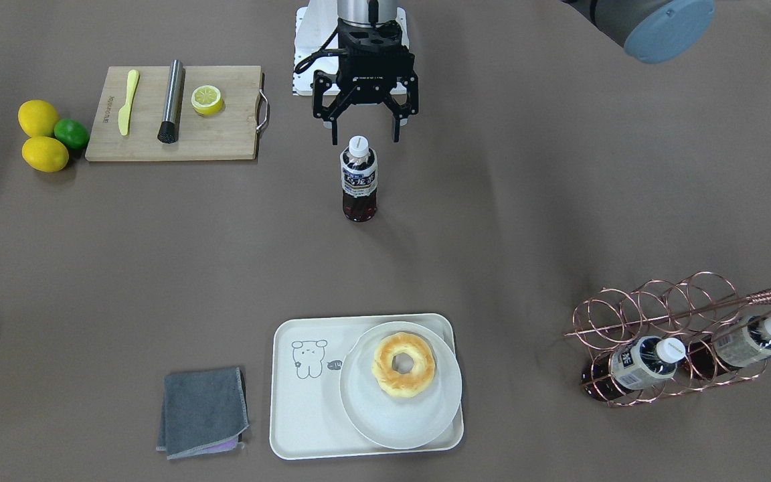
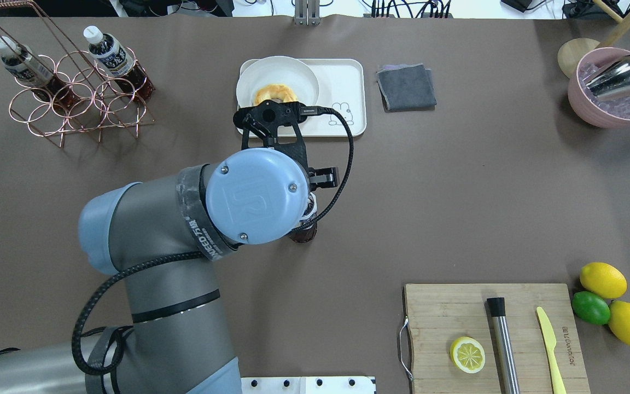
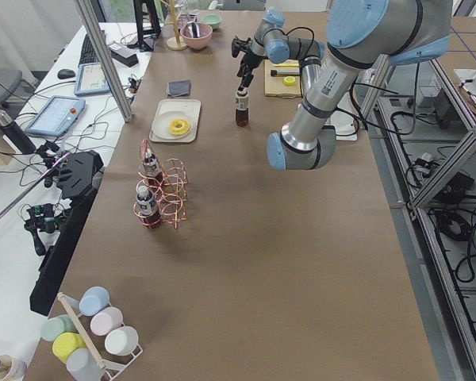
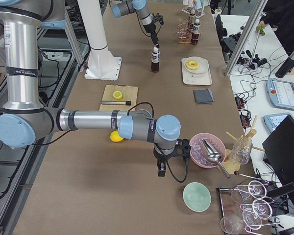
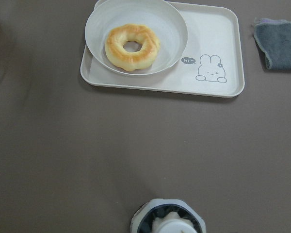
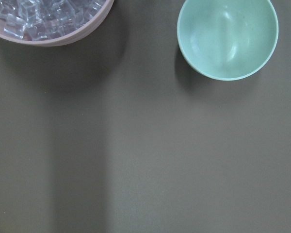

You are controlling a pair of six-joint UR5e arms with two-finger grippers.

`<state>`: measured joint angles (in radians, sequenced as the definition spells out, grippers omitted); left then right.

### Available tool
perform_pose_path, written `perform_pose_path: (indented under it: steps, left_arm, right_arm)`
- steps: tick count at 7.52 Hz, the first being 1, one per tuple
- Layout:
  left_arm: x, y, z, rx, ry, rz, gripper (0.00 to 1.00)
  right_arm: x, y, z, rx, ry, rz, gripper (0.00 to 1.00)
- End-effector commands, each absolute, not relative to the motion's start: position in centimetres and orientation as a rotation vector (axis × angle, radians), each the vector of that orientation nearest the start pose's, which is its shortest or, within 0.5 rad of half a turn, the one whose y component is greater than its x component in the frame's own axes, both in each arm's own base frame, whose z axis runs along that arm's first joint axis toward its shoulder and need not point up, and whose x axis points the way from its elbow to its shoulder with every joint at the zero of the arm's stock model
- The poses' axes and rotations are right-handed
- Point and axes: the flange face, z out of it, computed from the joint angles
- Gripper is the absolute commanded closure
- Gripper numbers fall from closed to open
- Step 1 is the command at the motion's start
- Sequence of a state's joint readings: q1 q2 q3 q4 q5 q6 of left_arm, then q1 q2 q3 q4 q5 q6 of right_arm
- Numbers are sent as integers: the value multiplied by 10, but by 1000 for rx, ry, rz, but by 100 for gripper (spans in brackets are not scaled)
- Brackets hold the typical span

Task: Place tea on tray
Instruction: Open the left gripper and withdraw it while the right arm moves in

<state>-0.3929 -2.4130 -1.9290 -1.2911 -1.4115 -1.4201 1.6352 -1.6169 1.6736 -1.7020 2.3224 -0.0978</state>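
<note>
The tea (image 1: 359, 179) stands upright on the brown table at mid-table, white cap up. It also shows in the left wrist view (image 5: 168, 222) at the bottom edge. My left gripper (image 1: 365, 135) is open and empty just above the cap, jaws spread to either side of it and not touching it. In the overhead view my wrist hides most of the tea (image 2: 304, 235). The tray (image 1: 292, 408) lies at the table's far side and holds a round plate with a doughnut (image 1: 403, 365); its bear half is bare. My right gripper (image 4: 170, 159) hangs near the pink bowl; it is open.
A copper wire rack (image 1: 660, 314) with two similar bottles stands on my left. A grey cloth (image 1: 203, 412) lies beside the tray. A cutting board (image 1: 225, 134) with knife, metal rod and lemon half, loose lemons and a lime, a pink ice bowl (image 2: 610, 109) and a mint bowl (image 6: 228, 39) are on my right.
</note>
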Motion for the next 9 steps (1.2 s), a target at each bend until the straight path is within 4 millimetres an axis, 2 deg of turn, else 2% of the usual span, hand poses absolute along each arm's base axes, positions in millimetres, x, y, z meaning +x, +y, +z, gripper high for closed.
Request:
perform_pose_path:
  steps: [1,2,3,5,6,7,8,9]
  left_arm:
    - [469,-396,100,484,923,-286,2]
    - [452,-416,120,569,905,-215,2]
    - [427,-443,138,594,861,-238,2]
    - [399,-465,156,568,847,-254,2]
    - [387,-465,182,531,850,-246,2]
    - [364,-469,227,473,803,-259,1]
    - [328,-484,256,447,765,-237,2]
    - [286,-490,301,442,685,-107,2]
  right_arm:
    - [95,-464,642,-7,-754,0,0]
    - [95,-466,641,-5,-754,0,0]
    - [96,-469,640,-6,-754,7,0]
    - [93,-475,632,-7,-754,29,0]
    - [93,-485,624,8,-754,22,0]
    - [86,-495,612,26,-769,2,0]
    - [63,-512,586,54,-836,-50,0]
    - [45,-525,561,78,-908,-89,0]
